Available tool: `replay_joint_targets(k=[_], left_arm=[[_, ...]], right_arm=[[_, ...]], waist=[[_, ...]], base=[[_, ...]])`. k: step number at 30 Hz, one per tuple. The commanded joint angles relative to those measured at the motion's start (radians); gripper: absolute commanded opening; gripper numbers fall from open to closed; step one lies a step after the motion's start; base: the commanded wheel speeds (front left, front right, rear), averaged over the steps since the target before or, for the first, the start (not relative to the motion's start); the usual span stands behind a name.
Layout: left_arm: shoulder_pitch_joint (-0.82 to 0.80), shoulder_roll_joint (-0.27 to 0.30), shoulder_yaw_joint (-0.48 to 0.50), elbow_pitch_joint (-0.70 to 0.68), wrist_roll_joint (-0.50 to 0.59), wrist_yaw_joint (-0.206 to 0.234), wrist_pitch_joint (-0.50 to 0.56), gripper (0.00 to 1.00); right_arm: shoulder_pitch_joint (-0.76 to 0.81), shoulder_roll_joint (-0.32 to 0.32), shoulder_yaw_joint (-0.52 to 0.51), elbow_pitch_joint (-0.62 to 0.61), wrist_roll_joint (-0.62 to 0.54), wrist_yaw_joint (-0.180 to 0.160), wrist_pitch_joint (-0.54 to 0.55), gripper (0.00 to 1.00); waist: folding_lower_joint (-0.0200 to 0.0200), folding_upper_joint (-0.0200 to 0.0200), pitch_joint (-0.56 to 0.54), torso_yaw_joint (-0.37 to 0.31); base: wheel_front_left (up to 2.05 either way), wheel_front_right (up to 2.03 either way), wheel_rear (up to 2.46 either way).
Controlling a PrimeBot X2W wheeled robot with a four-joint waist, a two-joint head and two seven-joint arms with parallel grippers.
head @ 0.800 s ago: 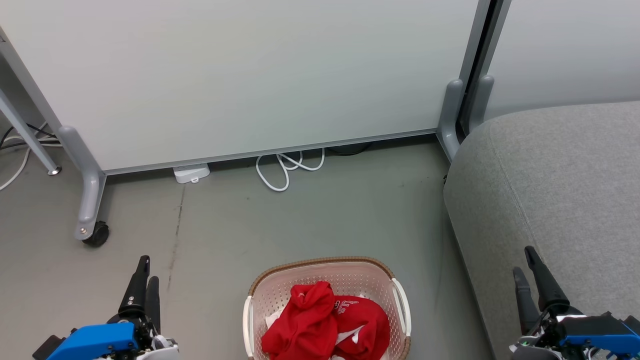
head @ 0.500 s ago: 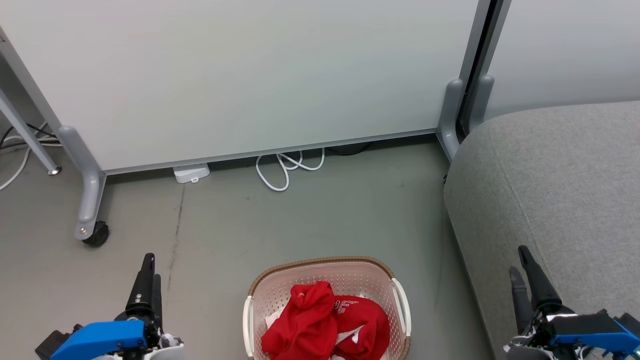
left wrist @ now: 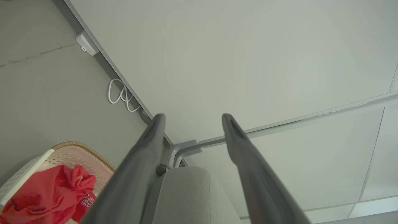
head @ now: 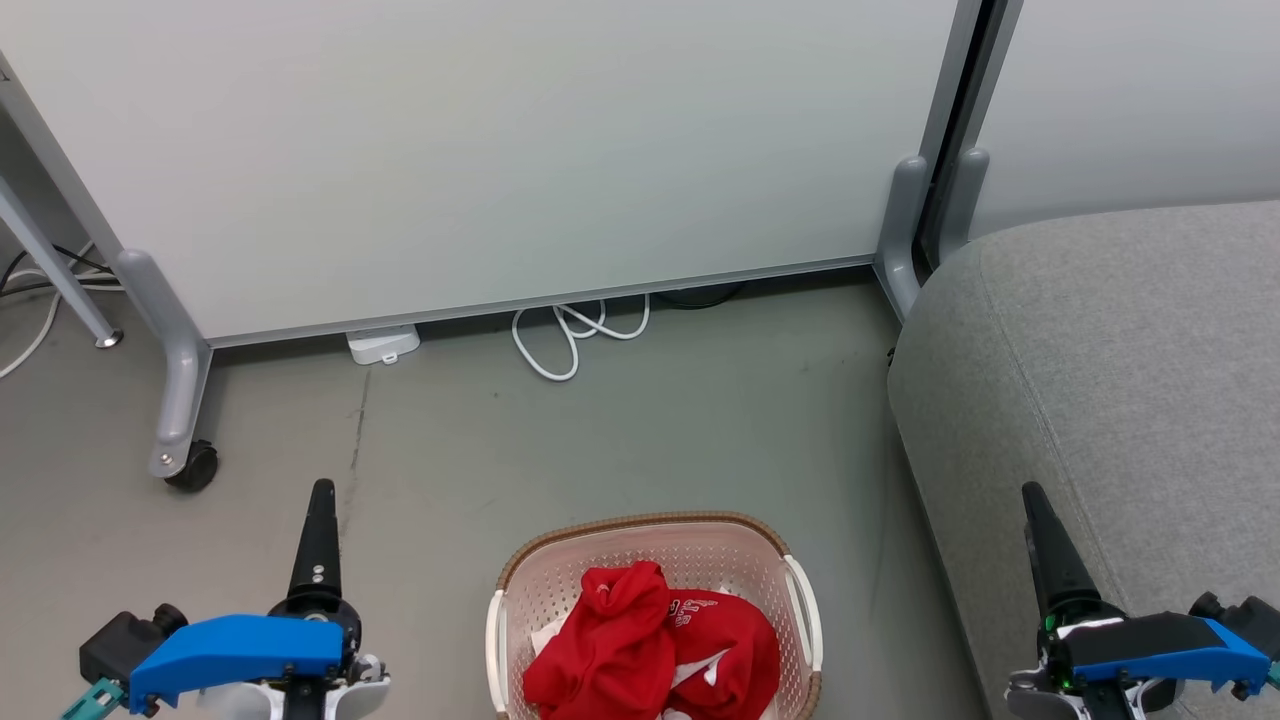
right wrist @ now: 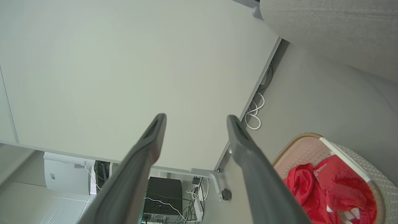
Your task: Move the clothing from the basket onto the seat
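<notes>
The red clothing [head: 650, 645] lies bunched in the cream basket [head: 640, 522] on the floor at the bottom centre of the head view. The grey seat [head: 1120, 380] rises at the right. My left gripper [head: 322, 495] hovers left of the basket, turned edge-on, fingers pointing away. My right gripper [head: 1032, 497] hovers right of the basket, over the seat's front edge. In the left wrist view the left gripper [left wrist: 193, 117] is open and empty, with clothing [left wrist: 46, 196] and seat [left wrist: 189, 196] below. In the right wrist view the right gripper [right wrist: 196, 117] is open and empty beside the clothing [right wrist: 326, 193].
A white partition panel [head: 500, 150] stands behind the basket on grey feet with a castor [head: 195, 468]. A white cable [head: 570, 335] and a white adapter [head: 382, 345] lie at its base. Bare grey floor [head: 600, 430] stretches between the panel and the basket.
Both grippers have rolled at the wrist, so their fingers now line up edge-on. The left one has shifted right and up, the right one slightly left. The clothing has not moved.
</notes>
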State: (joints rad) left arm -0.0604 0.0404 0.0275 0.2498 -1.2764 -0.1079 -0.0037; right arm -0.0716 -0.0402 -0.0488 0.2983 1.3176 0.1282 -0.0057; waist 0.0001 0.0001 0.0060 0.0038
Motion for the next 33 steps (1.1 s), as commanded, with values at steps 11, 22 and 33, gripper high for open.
replay_joint_targets(k=[11,22,33], left_arm=[[-0.026,0.009,-0.053,-0.03,0.282,0.016,-0.049,1.0],[-0.023,0.014,-0.091,-0.028,0.498,0.019,-0.086,1.0],[-0.026,0.017,-0.119,-0.028,0.65,0.018,-0.119,1.0]], right_arm=[[-0.035,-0.007,0.004,0.002,-0.282,0.002,-0.046,1.0],[-0.039,-0.008,0.013,-0.001,-0.44,0.002,-0.067,1.0],[-0.034,-0.009,0.015,-0.011,-0.599,0.002,-0.073,1.0]], waist=[[-0.0001,-0.0001,0.002,0.003],[-0.0001,-0.0001,0.003,0.003],[-0.0001,-0.0001,0.002,0.006]], base=[[0.0,0.0,0.0],[0.0,0.0,0.0],[0.0,0.0,0.0]])
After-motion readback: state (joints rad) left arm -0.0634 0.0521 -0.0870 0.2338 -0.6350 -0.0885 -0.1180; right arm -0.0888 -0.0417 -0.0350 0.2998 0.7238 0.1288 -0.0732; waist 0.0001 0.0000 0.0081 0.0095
